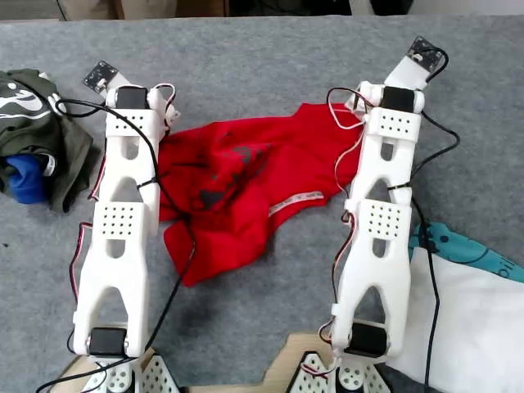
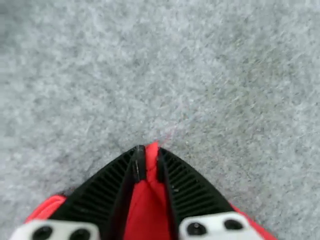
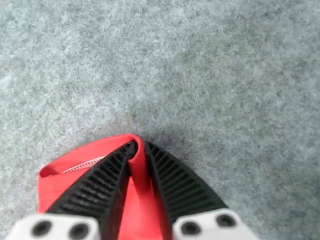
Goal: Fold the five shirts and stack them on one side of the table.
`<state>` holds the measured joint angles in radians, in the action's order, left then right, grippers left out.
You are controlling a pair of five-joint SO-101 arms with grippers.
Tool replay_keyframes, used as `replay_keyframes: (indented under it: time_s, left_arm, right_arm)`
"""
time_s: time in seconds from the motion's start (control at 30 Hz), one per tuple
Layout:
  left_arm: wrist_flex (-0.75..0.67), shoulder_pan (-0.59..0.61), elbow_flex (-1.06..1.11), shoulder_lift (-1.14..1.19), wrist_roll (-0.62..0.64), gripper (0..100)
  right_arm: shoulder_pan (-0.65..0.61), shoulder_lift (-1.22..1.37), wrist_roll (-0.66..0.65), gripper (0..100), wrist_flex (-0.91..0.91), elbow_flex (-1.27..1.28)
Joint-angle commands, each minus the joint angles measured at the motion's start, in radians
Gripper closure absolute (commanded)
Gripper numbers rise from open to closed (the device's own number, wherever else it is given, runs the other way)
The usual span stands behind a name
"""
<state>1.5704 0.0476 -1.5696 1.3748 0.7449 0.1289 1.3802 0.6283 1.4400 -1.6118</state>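
**Double grip on red**

Far left, an olive shirt point(image 1: 33, 98) sits bunched over a blue shirt point(image 1: 24, 182). Centre stage, the red shirt point(image 1: 237, 172) lies crumpled on the grey table point(image 1: 262, 57), its dark print too creased to read. The left gripper point(image 2: 147, 150) is clamped tight on a red edge, and the right gripper point(image 3: 139, 146) bites a red fold too. Near right lies a white shirt point(image 1: 475, 327), with a teal shirt point(image 1: 458, 241) peeking out at its far edge.

red shirt point(image 1: 237, 180): partly under arms point(image 1: 123, 221) | white shirt point(image 1: 475, 327): cut by edge | green shirt point(image 1: 33, 106): cut by edge
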Motion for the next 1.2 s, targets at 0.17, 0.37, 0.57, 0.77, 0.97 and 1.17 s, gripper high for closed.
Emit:
replay_keyframes:
  time_s: [0.17,0.37,0.57,0.77,0.97,1.17]
  left_arm:
    - [0.020,-0.017,-0.018,-0.024,-0.012,98]
    - [0.083,-0.014,-0.101,-0.170,-0.150,98]
    - [0.123,0.040,-0.101,-0.421,-0.281,98]
    - [0.147,0.061,-0.100,-0.628,-0.351,98]
    - [0.170,0.092,-0.100,-0.819,-0.353,98]
    - [0.189,0.118,-0.092,-1.076,-0.353,98]
  right_arm:
    - [0.015,-0.010,0.003,99.4,-0.020,-0.050]
    - [-0.062,-0.045,-0.028,99.4,-0.009,-0.054]
    - [-0.131,-0.206,-0.175,99.4,0.072,-0.054]
    - [-0.147,-0.461,-0.193,99.4,0.117,-0.054]
    - [-0.142,-0.797,-0.199,99.5,0.144,-0.054]
    - [-0.140,-1.135,-0.201,99.5,0.143,-0.044]
